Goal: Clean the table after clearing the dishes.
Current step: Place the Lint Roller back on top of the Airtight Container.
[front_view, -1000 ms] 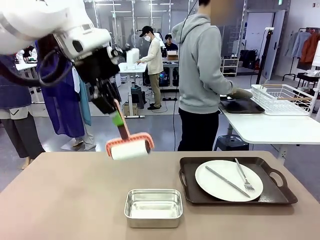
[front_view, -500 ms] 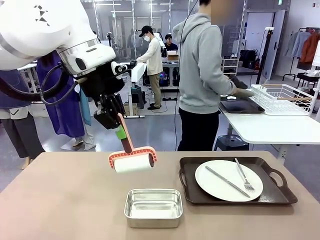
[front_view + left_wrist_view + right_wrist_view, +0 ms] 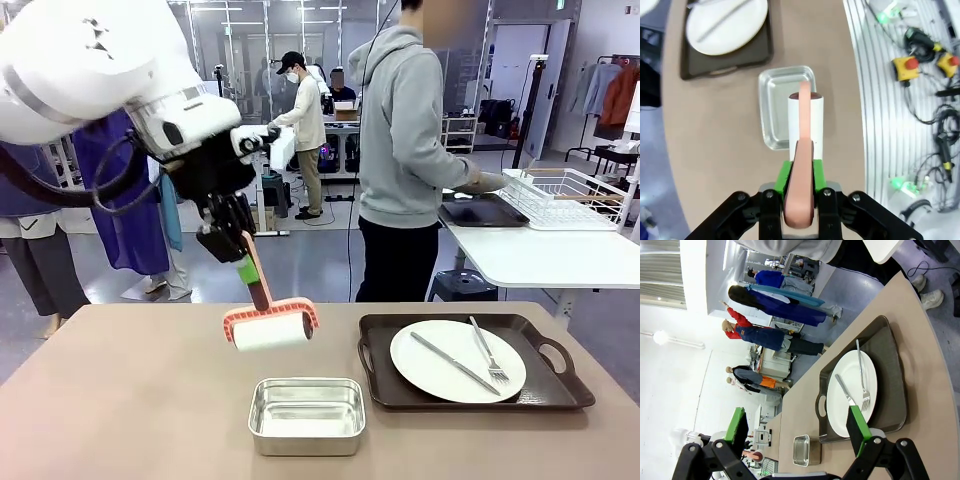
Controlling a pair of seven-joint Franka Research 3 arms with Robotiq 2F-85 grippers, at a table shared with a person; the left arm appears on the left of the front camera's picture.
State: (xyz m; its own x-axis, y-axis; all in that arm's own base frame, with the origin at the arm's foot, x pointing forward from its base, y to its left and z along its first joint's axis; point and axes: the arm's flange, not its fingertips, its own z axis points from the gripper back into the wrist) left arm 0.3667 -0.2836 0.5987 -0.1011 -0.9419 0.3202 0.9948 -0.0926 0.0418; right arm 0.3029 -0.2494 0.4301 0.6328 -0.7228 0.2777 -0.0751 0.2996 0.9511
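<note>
One tray of dishes sits on the tabletop, right of centre, near the far edge. It carries a white plate. A fork and a knife lie side by side across the plate.

A second tray is on the white table beyond the far edge, beside a wire rack. A person in a grey hoodie stands there, back to the camera, with one hand at that tray.

Left end effector: pressed together on the salmon handle of a roller, with a green pad on either side of the handle.
- The handle slants down toward the tabletop.
- The white roll lies level over the middle of the tabletop, just beyond a metal pan.
- Contact between roll and tabletop: cannot tell.
- In the left wrist view the roll overlaps one side of the pan.

Right end effector: fingers spread wide, nothing between them, held above the tabletop. In its wrist view the tray, plate, fork and knife lie ahead, and the pan lies farther along the tabletop.
</note>
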